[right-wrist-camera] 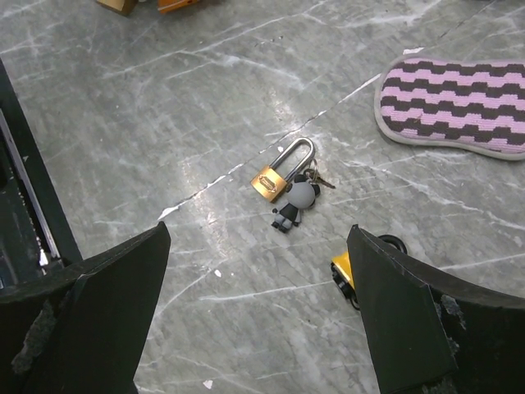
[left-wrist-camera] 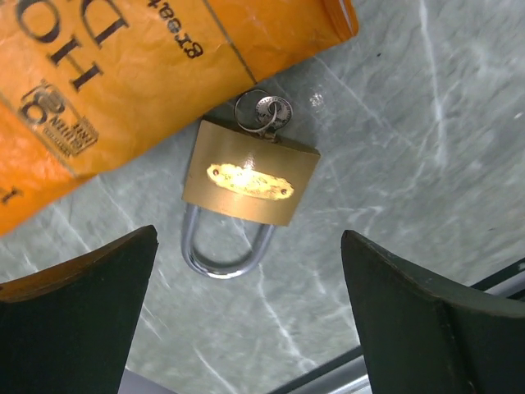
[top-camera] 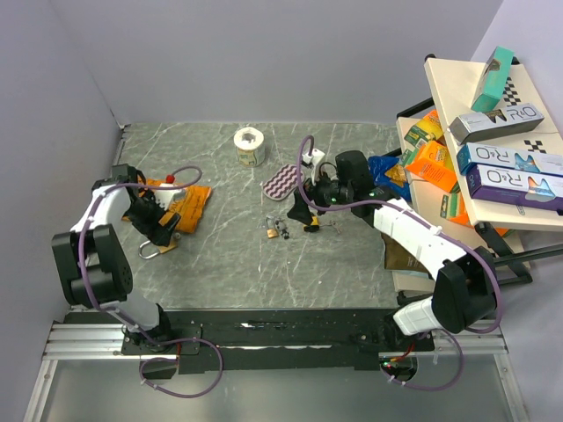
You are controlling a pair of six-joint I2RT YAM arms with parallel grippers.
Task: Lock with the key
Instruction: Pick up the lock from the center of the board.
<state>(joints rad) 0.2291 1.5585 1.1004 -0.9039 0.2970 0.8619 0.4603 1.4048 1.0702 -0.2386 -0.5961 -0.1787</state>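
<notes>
A brass padlock [left-wrist-camera: 250, 176] lies flat on the marble table just off an orange bag [left-wrist-camera: 123, 66]. A key on a ring [left-wrist-camera: 264, 111] sits in its bottom, and both legs of its steel shackle [left-wrist-camera: 225, 250] meet the body. My left gripper [left-wrist-camera: 248, 234] hovers above it, open, one finger [left-wrist-camera: 82, 304] on each side and nothing between them. A smaller brass padlock [right-wrist-camera: 271, 182] with a panda keychain [right-wrist-camera: 294, 203] and a loose key [right-wrist-camera: 321, 180] lies mid-table. My right gripper [right-wrist-camera: 258, 230] hangs open above and short of it.
A striped pink pad [top-camera: 284, 183] and a white tape roll [top-camera: 250, 145] lie toward the back. A small yellow toy [right-wrist-camera: 344, 271] sits by the right finger. Snack bags [top-camera: 431, 158] and a shelf with boxes [top-camera: 493, 132] crowd the right edge.
</notes>
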